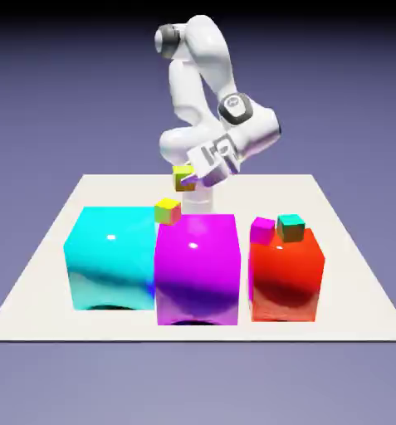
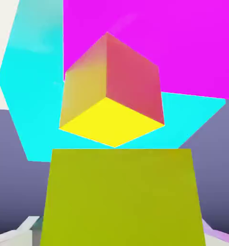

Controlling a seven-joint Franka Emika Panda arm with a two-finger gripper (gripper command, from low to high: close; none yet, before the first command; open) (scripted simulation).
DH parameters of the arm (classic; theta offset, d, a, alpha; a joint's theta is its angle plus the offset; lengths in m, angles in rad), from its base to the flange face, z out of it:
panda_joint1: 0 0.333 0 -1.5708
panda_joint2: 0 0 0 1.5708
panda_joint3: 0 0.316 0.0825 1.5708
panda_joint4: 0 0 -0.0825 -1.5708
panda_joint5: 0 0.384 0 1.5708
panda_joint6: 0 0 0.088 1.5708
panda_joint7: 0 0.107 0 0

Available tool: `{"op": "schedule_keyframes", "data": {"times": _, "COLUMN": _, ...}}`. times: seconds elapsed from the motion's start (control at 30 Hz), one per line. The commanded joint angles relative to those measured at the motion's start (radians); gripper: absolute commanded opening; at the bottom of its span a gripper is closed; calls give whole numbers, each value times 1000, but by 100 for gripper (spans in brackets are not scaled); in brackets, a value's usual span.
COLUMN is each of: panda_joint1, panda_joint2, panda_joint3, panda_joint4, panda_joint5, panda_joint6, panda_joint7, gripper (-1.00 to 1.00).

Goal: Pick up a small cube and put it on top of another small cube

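Claw (image 1: pixel 188 178) closed on small yellow-and-dark-reddish-brown cube (image 1: pixel 183 178), tilted. Likely target: tiny yellow-topped cube with pink face (image 2: pixel 111 86), straight beyond held cube in hand view; below and slightly to exterior view's left, by big glossy cyan block (image 1: pixel 110 257) and magenta block (image 1: pixel 198 266). Next probably: align over it, level, lower. Depth gap unclear.

small yellow cube with a dark reddish-brown face (image 1: pixel 183 178), raised above the table, held between the gripper's fingertips (image 2: pixel 36 231)
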Motion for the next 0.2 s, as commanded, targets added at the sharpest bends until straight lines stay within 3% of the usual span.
{"op": "schedule_keyframes", "data": {"times": 0.0, "panda_joint1": -22, "panda_joint2": 17, "panda_joint3": -27, "panda_joint4": -19, "panda_joint5": -45, "panda_joint6": 39, "panda_joint7": 21, "gripper": -100}}
{"op": "schedule_keyframes", "data": {"times": 0.03, "panda_joint1": -37, "panda_joint2": 29, "panda_joint3": -46, "panda_joint4": -33, "panda_joint5": -76, "panda_joint6": 67, "panda_joint7": 36, "gripper": -100}}
{"op": "schedule_keyframes", "data": {"times": 0.07, "panda_joint1": -37, "panda_joint2": 29, "panda_joint3": -46, "panda_joint4": -33, "panda_joint5": -76, "panda_joint6": 67, "panda_joint7": 36, "gripper": 100}}
{"op": "schedule_keyframes", "data": {"times": 0.17, "panda_joint1": 6, "panda_joint2": -5, "panda_joint3": 7, "panda_joint4": 5, "panda_joint5": 11, "panda_joint6": -10, "panda_joint7": -6, "gripper": 100}}
